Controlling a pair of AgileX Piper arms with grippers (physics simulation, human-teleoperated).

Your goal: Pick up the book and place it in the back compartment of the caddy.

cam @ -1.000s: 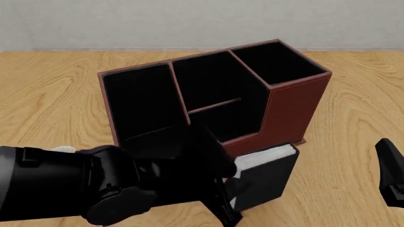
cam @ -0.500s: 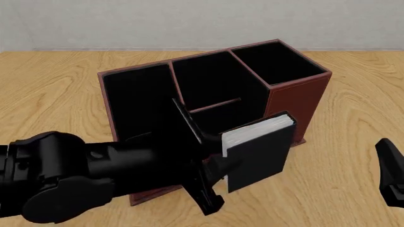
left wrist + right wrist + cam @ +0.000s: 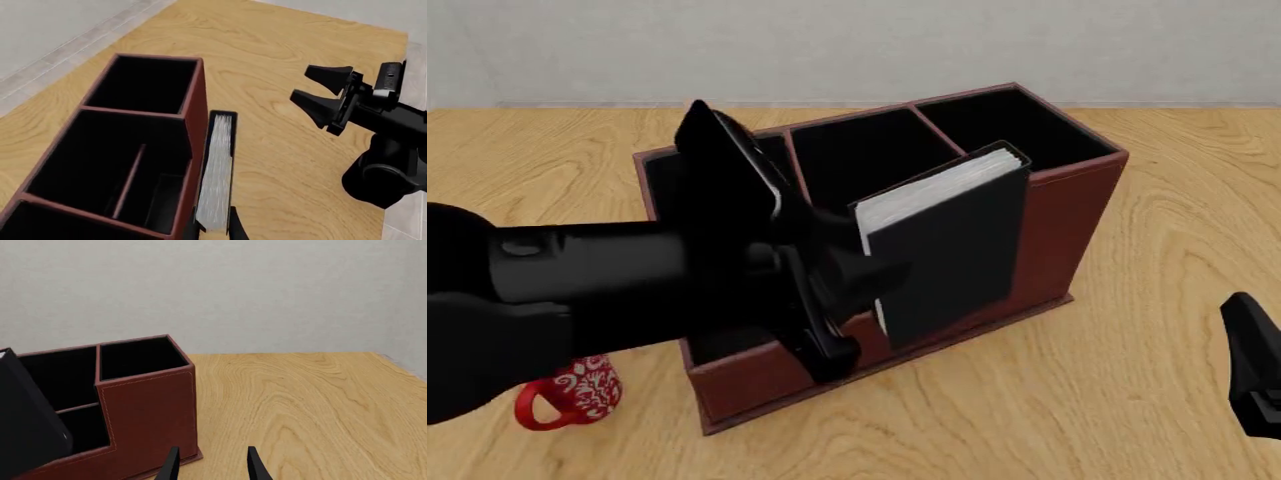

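Thick black-covered book with white page edges (image 3: 217,175) held edge-on, pages facing camera, clamped between left gripper (image 3: 215,231) fingertips at frame edge. Sits just outside reddish-brown leather-look caddy with black interior (image 3: 190,117), right beside its outer side wall; contact unclear. Several caddy compartments visible, one split by a thin divider. Light wooden tabletop (image 3: 280,100) underneath. Black right gripper (image 3: 313,86) well apart across the table, jaws spread, nothing between them. Grey floor and wall beyond table edges.
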